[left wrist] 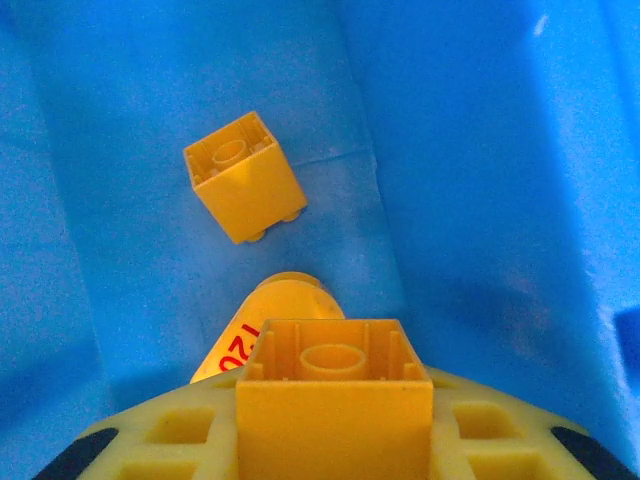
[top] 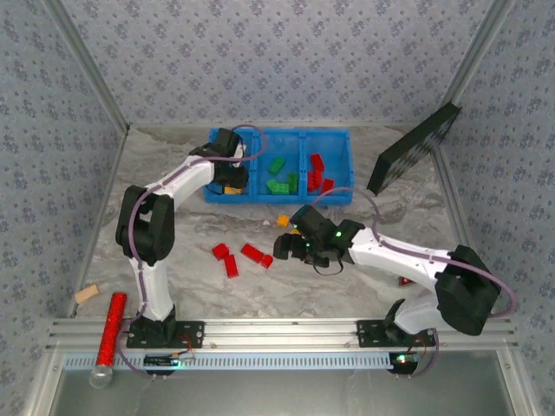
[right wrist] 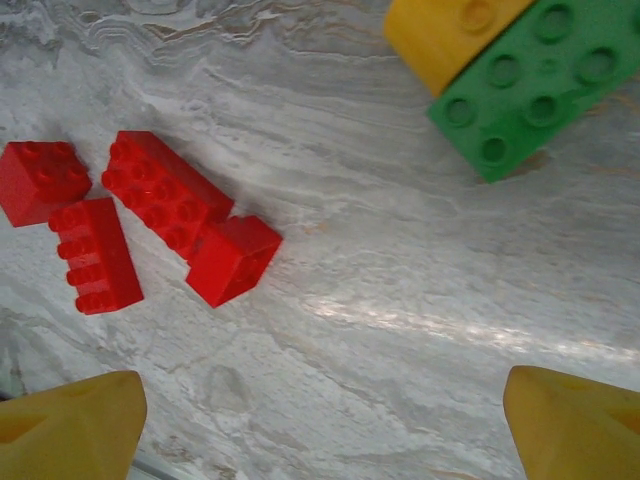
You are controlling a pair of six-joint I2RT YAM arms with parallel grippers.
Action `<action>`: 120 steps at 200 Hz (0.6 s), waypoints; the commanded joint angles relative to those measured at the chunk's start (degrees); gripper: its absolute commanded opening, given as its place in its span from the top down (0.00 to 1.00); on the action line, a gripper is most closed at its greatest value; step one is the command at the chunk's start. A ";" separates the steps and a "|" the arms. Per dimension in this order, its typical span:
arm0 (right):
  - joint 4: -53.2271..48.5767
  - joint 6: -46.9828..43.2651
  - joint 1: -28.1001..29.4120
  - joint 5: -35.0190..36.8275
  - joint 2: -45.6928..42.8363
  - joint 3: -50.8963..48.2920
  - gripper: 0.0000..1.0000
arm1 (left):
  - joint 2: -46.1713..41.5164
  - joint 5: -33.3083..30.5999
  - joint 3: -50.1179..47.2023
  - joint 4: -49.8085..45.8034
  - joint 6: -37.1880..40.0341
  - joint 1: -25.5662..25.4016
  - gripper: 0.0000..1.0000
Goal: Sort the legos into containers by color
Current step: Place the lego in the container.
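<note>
Left pincer pinches a yellow brick low in the tray, left compartment: open gently beside the loose brick. Right pincer, spread over the table, should centre on the red bricks.

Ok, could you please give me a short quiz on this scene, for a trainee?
1. In the tray, which colour lies in the middle compartment? A red, B green, C yellow.
2. True or false: the left end effector holds a green brick.
3. How many red bricks lie grouped on the table?
Key: 1 B, green bricks. 2 False, a yellow brick. 3 Four.
</note>
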 commanded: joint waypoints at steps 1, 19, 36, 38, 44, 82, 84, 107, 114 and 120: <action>1.10 1.82 0.53 -2.01 2.56 2.66 0.07 | 1.26 0.48 1.77 -1.10 -1.01 0.00 0.89; 1.18 1.97 0.80 -2.43 4.46 3.68 0.08 | 1.15 0.26 1.14 -1.10 -1.20 0.04 0.81; 1.08 2.03 0.92 -2.89 6.09 4.70 0.08 | 0.62 0.16 0.69 -1.09 -1.18 0.04 0.73; 1.11 1.99 0.94 -2.88 6.29 4.80 0.08 | 0.56 0.13 0.65 -1.08 -1.18 0.04 0.73; 1.08 1.94 0.98 -3.02 6.98 5.11 0.09 | 0.53 0.00 0.61 -1.18 -1.23 0.04 0.70; 1.83 1.41 1.35 -3.93 10.69 7.30 0.11 | -0.13 0.21 -0.10 -1.04 -1.79 0.06 0.54; 1.83 1.37 1.38 -4.02 10.80 7.40 0.11 | -0.18 0.10 -0.16 -1.02 -1.86 0.05 0.54; 1.62 0.85 1.53 -3.78 12.07 8.38 0.12 | -0.77 0.00 -0.78 -0.94 -1.90 0.14 0.50; 1.55 0.73 1.56 -3.63 12.31 8.56 0.13 | -1.04 -0.07 -1.01 -0.89 -1.88 0.13 0.50; 1.48 0.72 1.63 -3.54 12.48 8.63 0.14 | -1.36 -0.12 -1.21 -0.88 -1.90 0.13 0.50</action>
